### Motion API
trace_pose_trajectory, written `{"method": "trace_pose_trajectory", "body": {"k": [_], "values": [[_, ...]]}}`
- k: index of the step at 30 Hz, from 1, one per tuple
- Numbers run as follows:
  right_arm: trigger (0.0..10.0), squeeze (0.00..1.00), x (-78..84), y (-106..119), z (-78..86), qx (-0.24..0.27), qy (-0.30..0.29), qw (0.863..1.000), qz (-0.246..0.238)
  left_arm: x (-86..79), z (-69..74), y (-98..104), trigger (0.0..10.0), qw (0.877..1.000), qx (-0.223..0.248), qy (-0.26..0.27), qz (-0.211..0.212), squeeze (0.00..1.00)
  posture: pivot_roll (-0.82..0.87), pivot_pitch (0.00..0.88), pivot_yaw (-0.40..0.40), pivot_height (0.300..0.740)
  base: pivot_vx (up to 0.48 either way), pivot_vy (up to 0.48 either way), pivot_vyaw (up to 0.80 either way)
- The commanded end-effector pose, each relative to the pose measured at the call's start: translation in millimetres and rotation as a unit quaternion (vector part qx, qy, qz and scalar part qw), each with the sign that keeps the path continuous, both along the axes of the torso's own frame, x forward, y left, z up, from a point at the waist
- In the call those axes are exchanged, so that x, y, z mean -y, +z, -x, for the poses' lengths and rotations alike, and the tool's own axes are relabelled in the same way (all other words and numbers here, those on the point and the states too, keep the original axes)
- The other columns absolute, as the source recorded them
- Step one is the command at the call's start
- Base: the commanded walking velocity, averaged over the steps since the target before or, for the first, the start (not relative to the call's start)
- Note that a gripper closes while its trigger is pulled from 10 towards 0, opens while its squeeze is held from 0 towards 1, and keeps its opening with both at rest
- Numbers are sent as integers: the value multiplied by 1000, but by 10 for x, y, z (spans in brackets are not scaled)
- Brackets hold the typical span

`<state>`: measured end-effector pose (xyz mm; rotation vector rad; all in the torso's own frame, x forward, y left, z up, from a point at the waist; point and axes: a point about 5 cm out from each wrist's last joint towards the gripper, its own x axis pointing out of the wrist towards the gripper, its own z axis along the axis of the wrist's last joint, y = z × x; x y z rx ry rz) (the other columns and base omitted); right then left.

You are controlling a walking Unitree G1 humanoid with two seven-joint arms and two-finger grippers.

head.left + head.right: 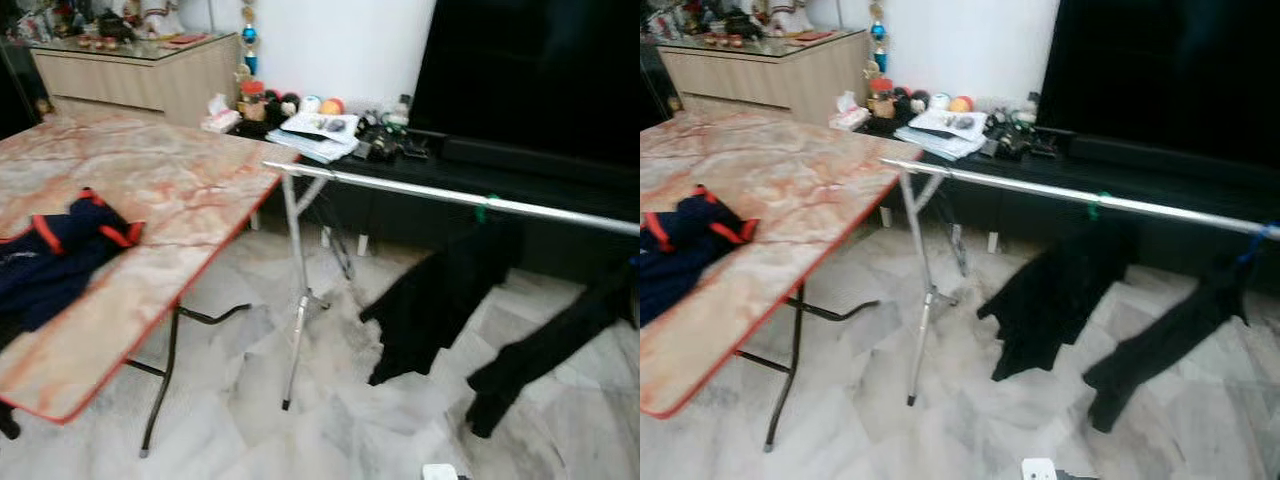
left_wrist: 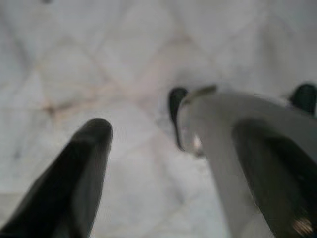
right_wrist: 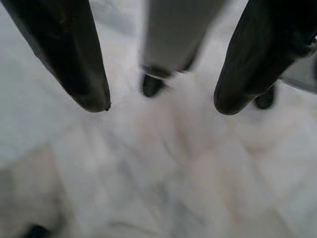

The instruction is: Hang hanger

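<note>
While both arms hang idle over marble floor (image 3: 163, 163), right gripper (image 3: 158, 106) gapes empty, fingers spread; left gripper (image 2: 143, 148) likewise parted, holding nothing. Empty dark hanger hangs near rail's left end; rail (image 1: 450, 195) ahead, well beyond either gripper, carries black garments (image 1: 440, 300), so reaching it likely comes first

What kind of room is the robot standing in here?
Most likely a home living room used for laundry: a big dark television on a low stand, a folding table with a navy garment, and a clothes rail hung with black clothes.
</note>
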<state>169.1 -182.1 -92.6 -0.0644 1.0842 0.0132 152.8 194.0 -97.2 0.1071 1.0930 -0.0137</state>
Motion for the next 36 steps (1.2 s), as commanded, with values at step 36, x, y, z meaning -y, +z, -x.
{"method": "trace_pose_trajectory", "body": {"k": [36], "values": [[10000, 0, -76, 17, -56, 7, 2, 1000, -3, -36, 47, -14, 10000, 1000, -12, 5, 3, 0, 115, 0, 3, 740, 0, 0, -493]]}}
